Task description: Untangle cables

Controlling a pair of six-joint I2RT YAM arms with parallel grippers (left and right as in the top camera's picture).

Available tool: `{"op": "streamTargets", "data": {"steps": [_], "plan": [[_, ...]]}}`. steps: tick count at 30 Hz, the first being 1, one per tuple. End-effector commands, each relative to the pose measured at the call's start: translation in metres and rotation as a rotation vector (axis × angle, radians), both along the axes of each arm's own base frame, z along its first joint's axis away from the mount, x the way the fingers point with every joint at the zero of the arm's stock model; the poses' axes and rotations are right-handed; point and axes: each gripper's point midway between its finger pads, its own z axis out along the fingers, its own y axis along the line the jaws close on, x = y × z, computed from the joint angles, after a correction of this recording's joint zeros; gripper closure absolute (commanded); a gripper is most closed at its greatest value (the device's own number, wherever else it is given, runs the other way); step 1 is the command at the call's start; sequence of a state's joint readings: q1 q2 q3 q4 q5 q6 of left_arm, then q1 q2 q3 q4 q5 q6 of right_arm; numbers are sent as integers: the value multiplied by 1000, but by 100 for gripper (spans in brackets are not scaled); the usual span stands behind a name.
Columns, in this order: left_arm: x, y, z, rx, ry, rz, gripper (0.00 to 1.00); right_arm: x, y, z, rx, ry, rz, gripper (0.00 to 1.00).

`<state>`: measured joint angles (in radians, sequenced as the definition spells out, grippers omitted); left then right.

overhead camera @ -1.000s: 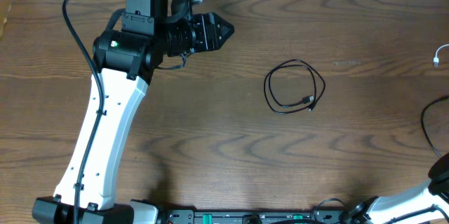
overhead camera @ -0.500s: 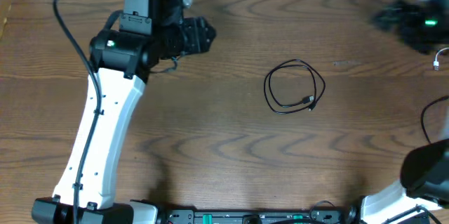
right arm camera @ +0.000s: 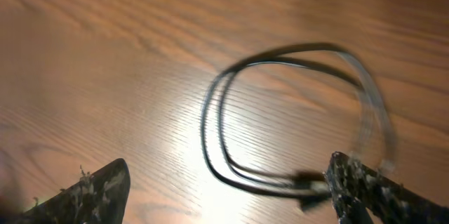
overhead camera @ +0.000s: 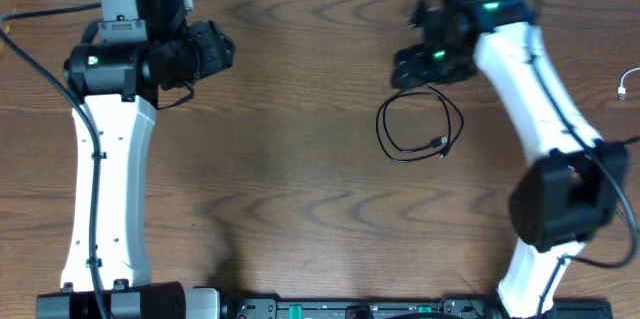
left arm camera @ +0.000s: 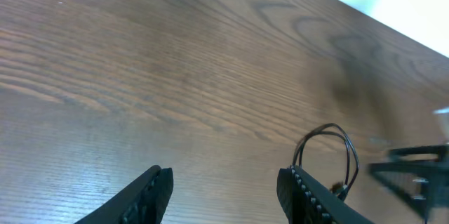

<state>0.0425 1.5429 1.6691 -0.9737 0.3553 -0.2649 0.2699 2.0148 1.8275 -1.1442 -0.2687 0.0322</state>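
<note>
Directly under the right pincer, the black cable lies as a loose double loop flat on the table; jaws are spread either side of the loop, not clamped on it. Well to the right of that pincer, at the table's right edge, the white cable shows only its plug end, well apart from the black one. Off to the other side, the left pincer hovers above bare wood, jaws apart and empty, with the black loop well to its right.
</note>
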Motion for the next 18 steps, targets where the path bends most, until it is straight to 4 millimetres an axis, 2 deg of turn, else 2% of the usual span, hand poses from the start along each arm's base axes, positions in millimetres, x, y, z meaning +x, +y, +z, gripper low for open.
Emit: {"op": "streamTargets", "data": {"steps": [1, 4, 8, 18], "plan": [[1, 8, -3, 9, 12, 24, 47, -6, 27, -30, -49, 55, -36, 18], [1, 8, -3, 9, 12, 24, 47, -3, 36, -53, -130, 74, -191, 22], [0, 8, -4, 8, 18, 24, 46, -4, 33, -76, -231, 89, -418, 34], [-2, 8, -5, 8, 26, 24, 46, -4, 39, -118, -294, 114, -467, 36]]}}
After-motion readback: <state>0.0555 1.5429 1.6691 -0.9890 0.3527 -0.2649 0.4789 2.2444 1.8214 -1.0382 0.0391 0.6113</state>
